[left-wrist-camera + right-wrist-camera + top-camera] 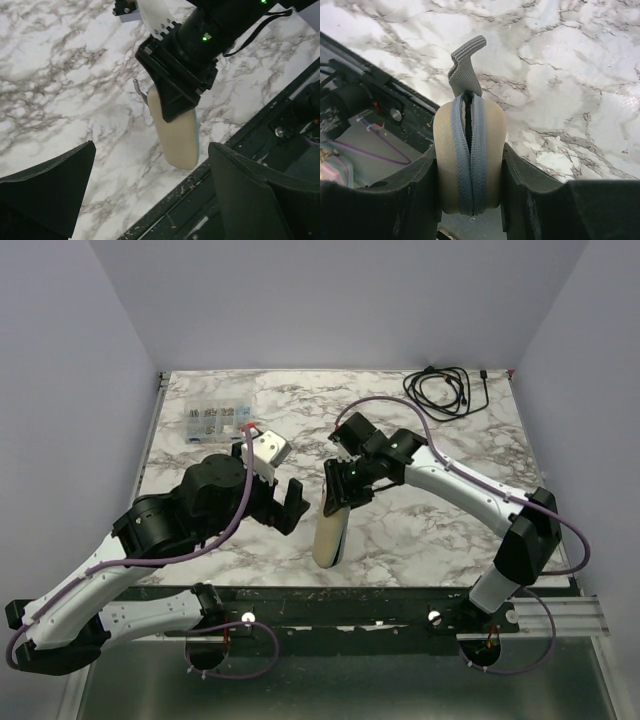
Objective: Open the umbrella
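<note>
The umbrella (330, 535) is a cream-beige sleeved bundle near the table's front edge, one end raised. My right gripper (338, 498) is shut on its upper end. In the right wrist view the sleeve (445, 165) sits between both fingers, its grey zipper (471, 165) slightly parted, with a grey pull tab (464, 67) sticking out past it. In the left wrist view the sleeve's free end (177, 135) hangs below the right gripper. My left gripper (292, 505) is open and empty, just left of the umbrella, not touching it.
A small clear compartment box (215, 422) lies at the back left. A coiled black cable (447, 390) lies at the back right. The table's front edge and black rail (360, 595) run just below the umbrella's lower end.
</note>
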### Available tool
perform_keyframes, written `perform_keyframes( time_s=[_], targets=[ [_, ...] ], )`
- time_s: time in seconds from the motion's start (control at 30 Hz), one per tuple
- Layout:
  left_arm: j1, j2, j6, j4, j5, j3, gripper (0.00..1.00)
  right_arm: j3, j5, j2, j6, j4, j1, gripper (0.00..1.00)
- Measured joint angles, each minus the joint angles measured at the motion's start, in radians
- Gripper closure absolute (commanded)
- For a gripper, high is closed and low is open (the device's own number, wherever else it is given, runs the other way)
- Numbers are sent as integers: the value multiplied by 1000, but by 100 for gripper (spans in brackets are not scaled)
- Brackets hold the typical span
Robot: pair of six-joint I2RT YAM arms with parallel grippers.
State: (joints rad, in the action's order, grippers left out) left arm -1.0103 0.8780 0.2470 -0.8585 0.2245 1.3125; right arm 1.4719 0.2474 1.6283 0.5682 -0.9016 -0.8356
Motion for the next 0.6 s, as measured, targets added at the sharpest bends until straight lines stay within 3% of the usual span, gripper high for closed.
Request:
perform_keyframes(
  time_s=[0.4, 0.43, 0.47, 0.53, 0.57, 0.6],
  targets=[
    [0, -59, 359, -27, -119, -217, 1, 190, -67, 216, -5, -109, 13, 96],
    [0, -66, 375, -24, -130, -236, 2, 207, -72, 237, -9, -114, 13, 84],
    [0, -72, 386, -22, -135, -247, 1, 217, -78, 255, -12, -117, 14, 52],
    [0, -86, 407, -20, -145, -267, 1, 236, -81, 286, -16, -133, 21, 8],
    [0, -90, 417, -18, -150, -275, 1, 243, -80, 292, -14, -141, 24, 1],
    [0, -93, 418, -18, -151, -276, 1, 250, -89, 297, -13, -144, 26, 0]
  ],
)
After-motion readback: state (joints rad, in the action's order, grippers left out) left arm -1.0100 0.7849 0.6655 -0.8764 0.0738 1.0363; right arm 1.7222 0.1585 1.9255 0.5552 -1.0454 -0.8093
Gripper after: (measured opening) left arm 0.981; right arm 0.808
